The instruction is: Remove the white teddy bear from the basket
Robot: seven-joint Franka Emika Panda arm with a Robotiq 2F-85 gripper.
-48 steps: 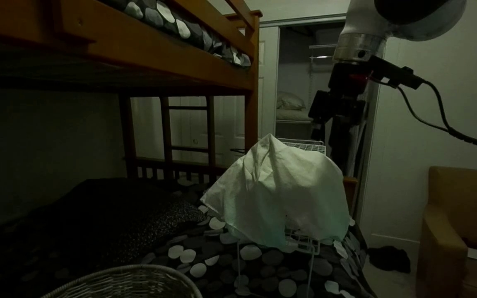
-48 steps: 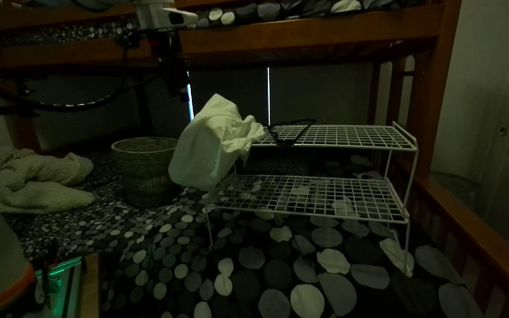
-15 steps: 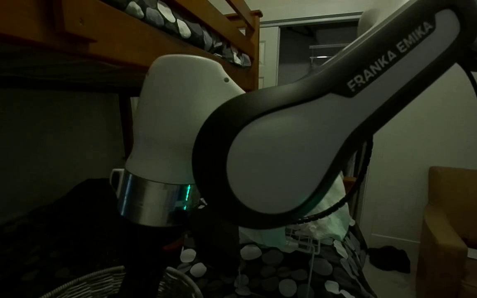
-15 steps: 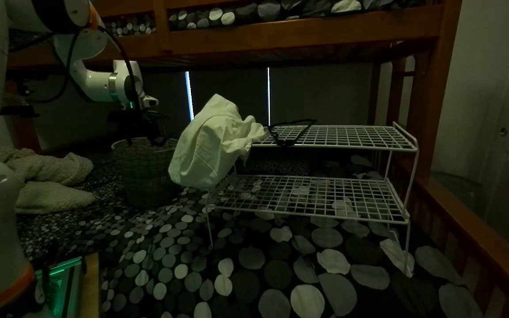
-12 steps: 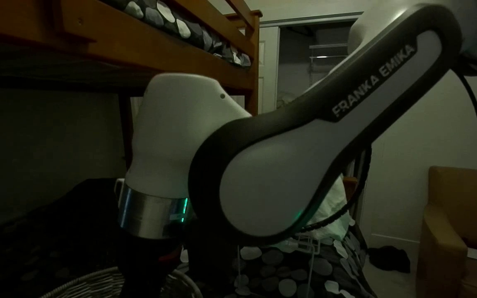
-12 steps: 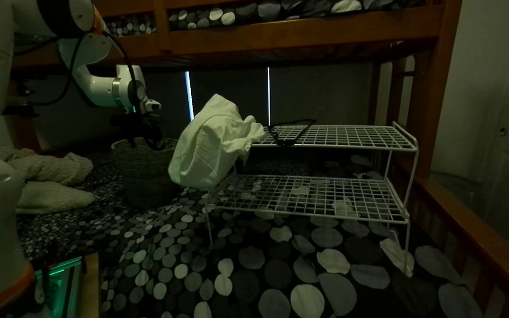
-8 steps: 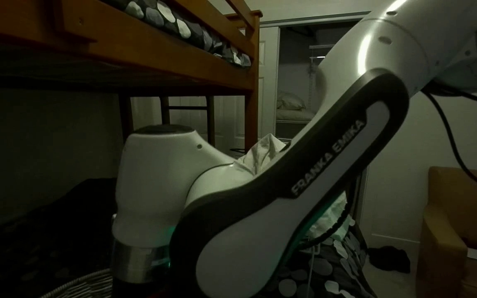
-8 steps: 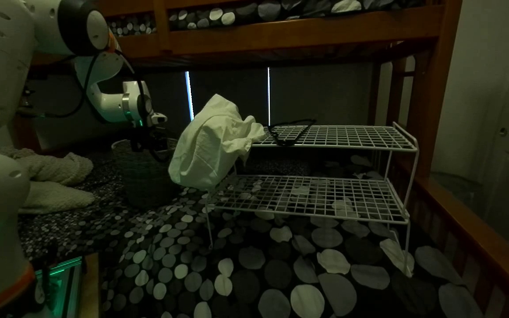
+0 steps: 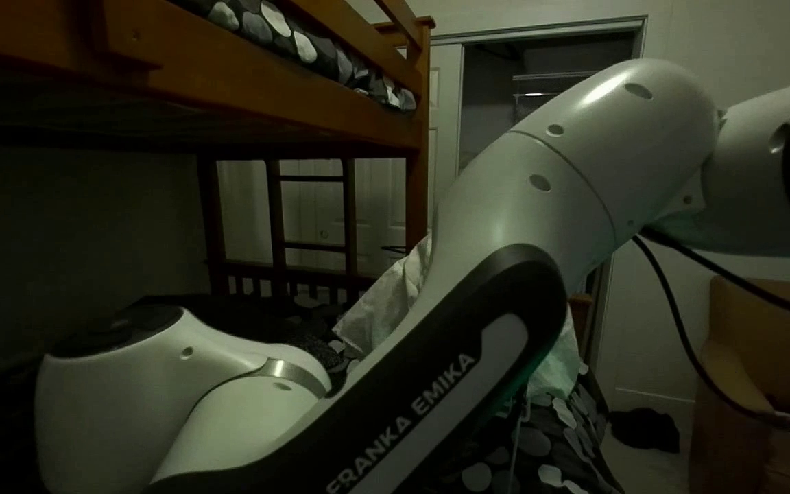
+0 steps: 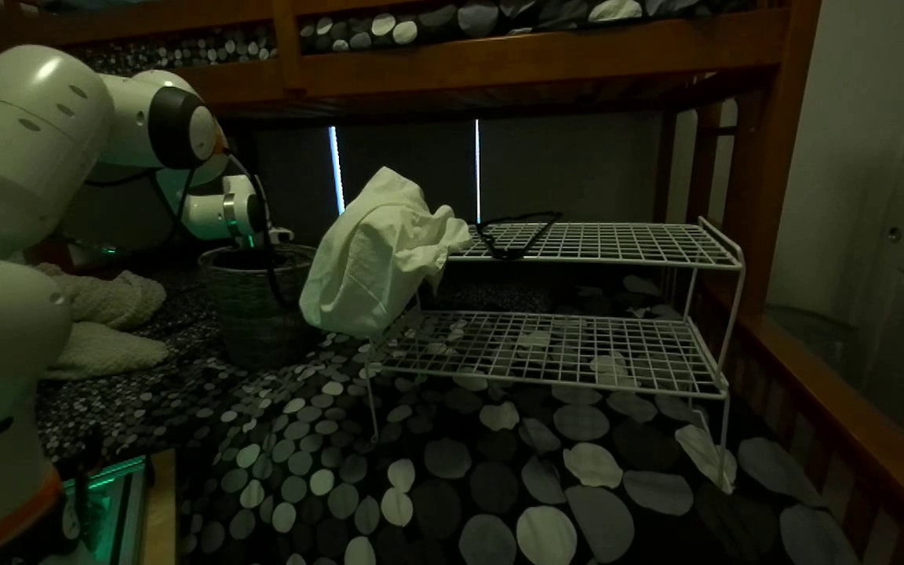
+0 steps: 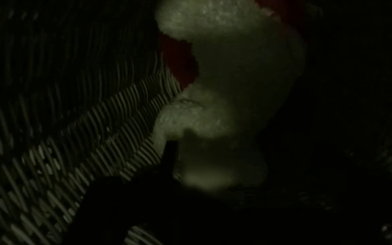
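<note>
The white teddy bear [image 11: 243, 75], with red patches, shows in the wrist view inside the wicker basket [image 11: 90, 126]. It is hidden in both exterior views. The basket [image 10: 256, 329] stands on the bed in an exterior view. My gripper [image 11: 243, 156] is lowered into it, pointing down, and the rim hides it from outside. One dark finger shows left of the bear's lower part, near the basket wall, with a narrow gap beside the bear. The other finger is lost in the dark on the right. The jaws look spread around the bear's lower part.
A white wire rack [image 10: 562, 345] stands beside the basket, with a white cloth [image 10: 373, 259] over its near end and a black object [image 10: 511, 251] on top. A cream blanket [image 10: 107, 306] lies behind the arm. The upper bunk rail [image 10: 538, 67] runs overhead.
The arm has swung from above the rack to the basket. Over the last second it has moved steadily down, taking the gripper below the rim. Cloth and rack have not moved.
</note>
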